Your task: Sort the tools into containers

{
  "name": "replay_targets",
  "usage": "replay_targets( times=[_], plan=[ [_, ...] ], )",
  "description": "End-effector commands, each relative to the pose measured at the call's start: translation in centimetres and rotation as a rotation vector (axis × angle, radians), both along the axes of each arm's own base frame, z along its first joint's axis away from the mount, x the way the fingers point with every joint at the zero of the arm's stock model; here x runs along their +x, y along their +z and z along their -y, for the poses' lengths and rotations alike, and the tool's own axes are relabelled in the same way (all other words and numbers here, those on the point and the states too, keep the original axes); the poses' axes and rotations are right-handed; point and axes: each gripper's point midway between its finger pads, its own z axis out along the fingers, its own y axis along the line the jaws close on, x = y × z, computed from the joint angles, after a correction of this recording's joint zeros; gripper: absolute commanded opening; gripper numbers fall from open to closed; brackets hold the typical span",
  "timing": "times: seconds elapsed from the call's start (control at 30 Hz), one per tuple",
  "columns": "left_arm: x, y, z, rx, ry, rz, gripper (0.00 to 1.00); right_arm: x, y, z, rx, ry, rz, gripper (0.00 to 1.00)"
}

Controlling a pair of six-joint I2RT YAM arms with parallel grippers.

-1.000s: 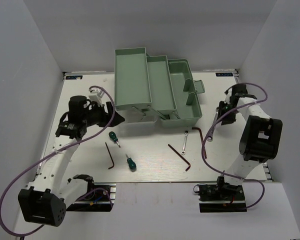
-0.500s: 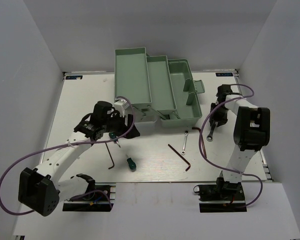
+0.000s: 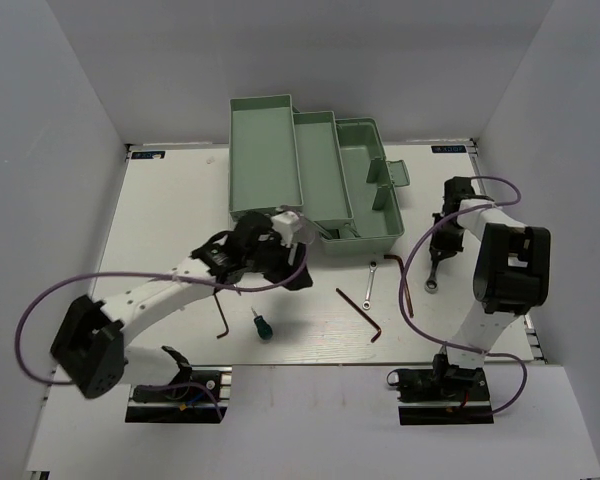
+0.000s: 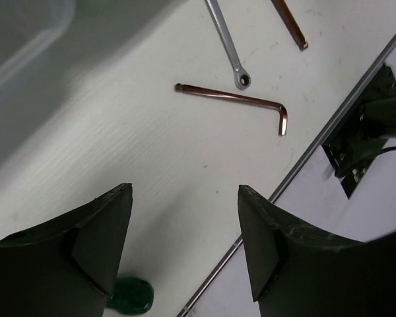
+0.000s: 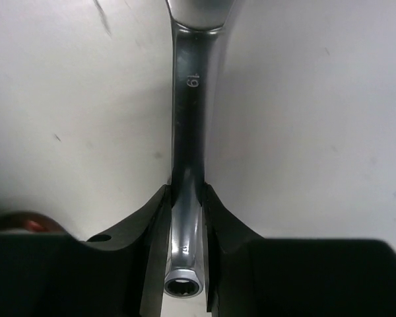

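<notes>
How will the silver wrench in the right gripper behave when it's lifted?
Likely rigid: the silver wrench looks like solid metal. The right gripper pinches its narrow shank near the ring end, so the long free end may pivot or droop. Its polished surface could also slip.

Left arm (image 3: 160, 292) swung rightward; right jaws closed on the wrench (image 5: 187, 99).

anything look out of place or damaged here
Nothing damaged or spilled. Several things lie loose on the white table outside the open pale green plastic toolbox: a green-handled screwdriver, a reddish-brown L-shaped hex key, a small silver wrench.
</notes>
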Motion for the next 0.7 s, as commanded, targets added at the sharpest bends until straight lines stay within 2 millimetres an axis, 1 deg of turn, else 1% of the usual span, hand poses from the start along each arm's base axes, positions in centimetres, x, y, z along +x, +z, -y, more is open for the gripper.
replay_targets(
  times=[0.0,0.03,0.07,0.1,0.13,0.17,0.2,0.23,0.27,0.3,0.33,0.37,0.4,0.43,0.47,0.5,0.53,0.57,0.6,0.63,0.67],
  plan=[
    [-0.2,1.2,5.4,-0.022,-0.114,0.058,0.75,0.0,3.8,1.4,-0.039,0.004,0.092,0.00],
    [-0.5,0.5,6.3,0.006,-0.134,0.056,0.75,0.3,5.7,1.3,-0.036,0.024,0.147,0.00],
    [-1.0,-0.4,8.2,0.032,-0.176,0.054,0.75,0.3,6.4,1.3,-0.026,0.027,0.158,0.00],
    [-1.0,-0.6,9.0,0.044,-0.181,0.061,0.75,0.4,6.9,0.8,-0.005,0.040,0.171,0.00],
    [-0.9,-1.2,9.4,0.071,-0.172,0.065,0.75,0.2,8.3,0.7,-0.002,0.061,0.200,0.00],
    [-0.6,-1.5,10.2,0.088,-0.175,0.079,0.75,0.3,9.2,0.3,0.018,0.079,0.219,0.00],
    [-1.0,-1.6,10.7,0.096,-0.183,0.087,0.75,0.7,10.5,-0.4,0.048,0.102,0.261,0.00],
    [-0.6,-2.2,10.6,0.115,-0.168,0.090,0.75,0.9,11.7,-1.0,0.069,0.152,0.303,0.00],
    [-0.7,-2.0,11.2,0.111,-0.170,0.105,0.75,1.1,12.2,-1.7,0.084,0.177,0.322,0.00],
    [-0.9,-2.3,11.6,0.115,-0.173,0.113,0.75,1.8,13.8,-3.4,0.159,0.259,0.378,0.00],
    [-0.3,-2.8,11.7,0.136,-0.151,0.122,0.75,2.7,15.5,-4.2,0.180,0.294,0.421,0.00],
    [-0.4,-3.2,12.1,0.141,-0.151,0.132,0.75,3.2,15.2,-5.6,0.243,0.340,0.403,0.00],
    [0.0,-3.3,12.3,0.136,-0.133,0.139,0.75,2.7,15.6,-7.9,0.321,0.405,0.374,0.00],
    [0.1,-3.6,12.9,0.136,-0.121,0.141,0.75,5.1,17.0,-8.6,0.343,0.435,0.403,0.00],
    [-0.1,-3.8,13.4,0.134,-0.117,0.144,0.75,5.3,17.4,-9.8,0.395,0.468,0.398,0.00],
    [0.4,-3.4,14.0,0.114,-0.099,0.157,0.75,6.3,19.1,-11.0,0.422,0.506,0.436,0.00],
    [0.4,-3.6,14.3,0.126,-0.092,0.170,0.75,7.0,20.5,-12.9,0.441,0.551,0.463,0.00],
    [0.4,-3.1,15.3,0.107,-0.086,0.182,0.75,7.9,19.6,-13.5,0.465,0.546,0.440,0.00],
    [0.9,-3.9,15.4,0.131,-0.067,0.186,0.75,9.2,20.0,-14.4,0.475,0.550,0.446,0.00],
    [0.9,-3.6,16.3,0.125,-0.067,0.200,0.75,10.0,19.8,-15.4,0.488,0.555,0.418,0.00],
    [0.9,-3.8,16.7,0.130,-0.056,0.201,0.75,11.3,19.9,-16.4,0.512,0.542,0.406,0.00]
  ],
)
